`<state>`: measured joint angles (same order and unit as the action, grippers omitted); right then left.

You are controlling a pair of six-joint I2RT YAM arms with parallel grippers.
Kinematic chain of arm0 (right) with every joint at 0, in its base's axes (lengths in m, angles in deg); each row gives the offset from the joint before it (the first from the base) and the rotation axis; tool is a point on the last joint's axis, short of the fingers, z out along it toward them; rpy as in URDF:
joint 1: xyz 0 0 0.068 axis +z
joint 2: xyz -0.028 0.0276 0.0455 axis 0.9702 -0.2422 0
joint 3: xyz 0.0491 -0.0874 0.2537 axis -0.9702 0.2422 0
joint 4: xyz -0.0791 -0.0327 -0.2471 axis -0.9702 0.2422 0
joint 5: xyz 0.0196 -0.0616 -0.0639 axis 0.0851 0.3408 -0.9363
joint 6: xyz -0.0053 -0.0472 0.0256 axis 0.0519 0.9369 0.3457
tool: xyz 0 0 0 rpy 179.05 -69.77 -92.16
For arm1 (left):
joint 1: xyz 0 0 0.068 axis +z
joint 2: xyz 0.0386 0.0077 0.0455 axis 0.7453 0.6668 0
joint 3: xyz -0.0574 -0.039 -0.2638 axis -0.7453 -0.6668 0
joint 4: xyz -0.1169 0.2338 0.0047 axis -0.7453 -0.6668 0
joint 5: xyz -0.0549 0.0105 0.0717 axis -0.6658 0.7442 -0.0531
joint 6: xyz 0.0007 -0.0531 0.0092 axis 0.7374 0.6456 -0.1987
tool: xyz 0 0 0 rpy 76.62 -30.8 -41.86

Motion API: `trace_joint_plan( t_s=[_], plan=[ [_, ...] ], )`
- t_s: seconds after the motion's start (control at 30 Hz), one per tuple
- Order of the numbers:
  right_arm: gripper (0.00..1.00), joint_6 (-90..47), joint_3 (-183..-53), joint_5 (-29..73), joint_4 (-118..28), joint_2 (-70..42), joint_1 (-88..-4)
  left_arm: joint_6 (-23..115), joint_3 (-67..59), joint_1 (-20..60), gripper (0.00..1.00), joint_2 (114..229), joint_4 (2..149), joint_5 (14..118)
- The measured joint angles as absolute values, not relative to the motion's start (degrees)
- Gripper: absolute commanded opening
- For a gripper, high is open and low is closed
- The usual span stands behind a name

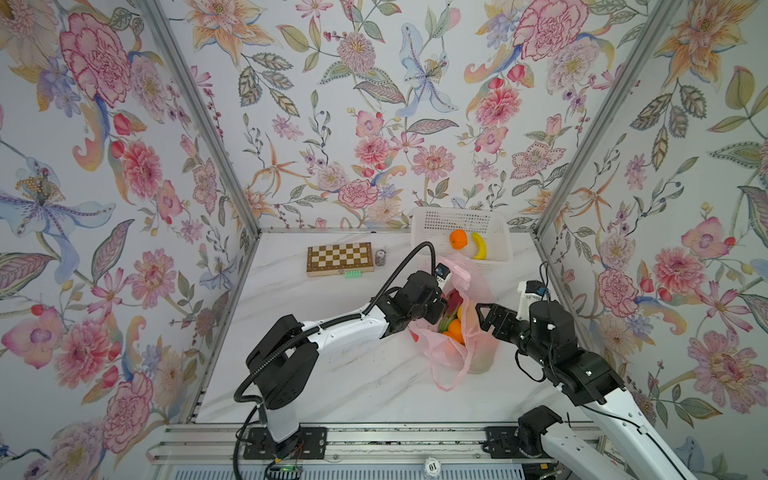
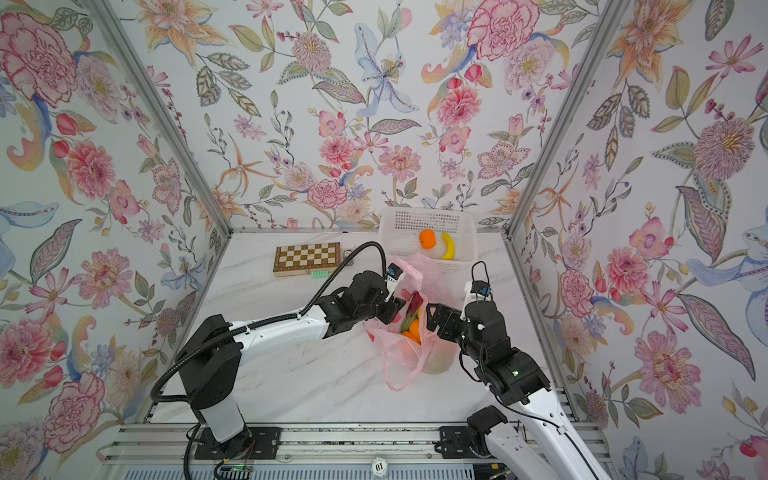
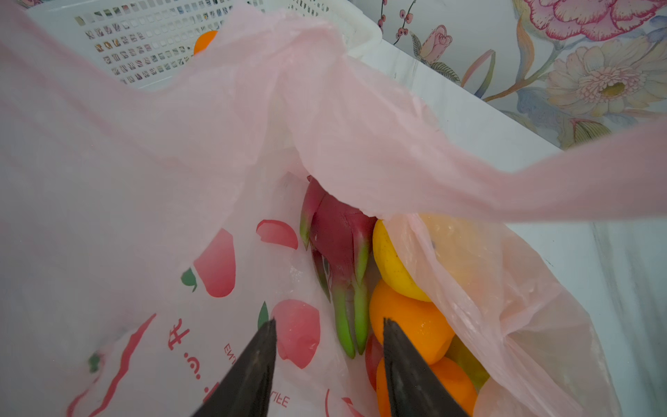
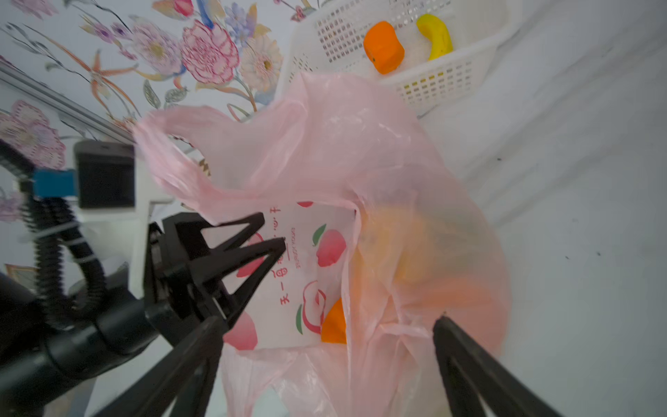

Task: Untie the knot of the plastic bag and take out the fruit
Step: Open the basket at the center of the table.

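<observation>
The bag (image 1: 478, 345) lies on the worktop (image 1: 332, 374) between the arms. Its long axis runs from the basket (image 1: 457, 218) toward the near edge, and its mouth gapes upward. Inside, the dragon fruit (image 3: 339, 231) lies with its green tips pointing at the left claw (image 3: 329, 321), which is half spread with nothing visibly pinched. The right claw (image 4: 326, 321) is spread wide astride the bag's rim.
</observation>
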<state>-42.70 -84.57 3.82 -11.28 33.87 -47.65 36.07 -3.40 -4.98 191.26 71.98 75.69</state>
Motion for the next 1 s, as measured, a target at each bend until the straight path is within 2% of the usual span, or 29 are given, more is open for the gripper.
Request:
trace_joint_plan(
  t_s=[0.17, 0.3, 0.4, 0.5, 0.7, 0.87, 0.93, 1.0],
  plan=[
    [0.92, -43.25, -81.44, 0.41, -10.63, 26.87, -42.99, 37.91, -5.52, -4.98, 0.51, 191.94, 73.89, 71.98],
    [0.84, -42.77, -79.61, -3.70, -12.14, 18.44, -39.41, 39.00, -9.58, -5.16, 0.51, 191.92, 75.20, 67.98],
    [0.72, -42.00, -78.76, -7.07, -13.21, 15.16, -38.71, 39.00, -13.58, -6.01, 0.51, 191.87, 75.88, 66.16],
    [0.51, -42.05, -78.71, -11.92, -13.32, 13.04, -38.64, 38.78, -18.00, -7.54, 0.52, 191.30, 75.94, 64.89],
    [0.37, -42.16, -78.69, -20.44, -12.16, 13.67, -38.80, 37.95, -25.23, -8.66, 0.53, 187.81, 76.27, 64.74],
    [0.23, -43.38, -76.83, -21.76, -12.27, 17.63, -40.00, 37.17, -25.60, -8.79, 0.69, 186.52, 77.78, 65.40],
    [0.14, -43.84, -75.54, -20.99, -12.84, 20.05, -40.15, 37.27, -25.08, -8.79, 0.69, 186.01, 79.11, 66.31],
    [0.12, -43.99, -74.69, -20.12, -13.29, 22.22, -40.39, 37.52, -23.70, -8.79, 0.69, 186.04, 80.47, 67.47]
  ],
)
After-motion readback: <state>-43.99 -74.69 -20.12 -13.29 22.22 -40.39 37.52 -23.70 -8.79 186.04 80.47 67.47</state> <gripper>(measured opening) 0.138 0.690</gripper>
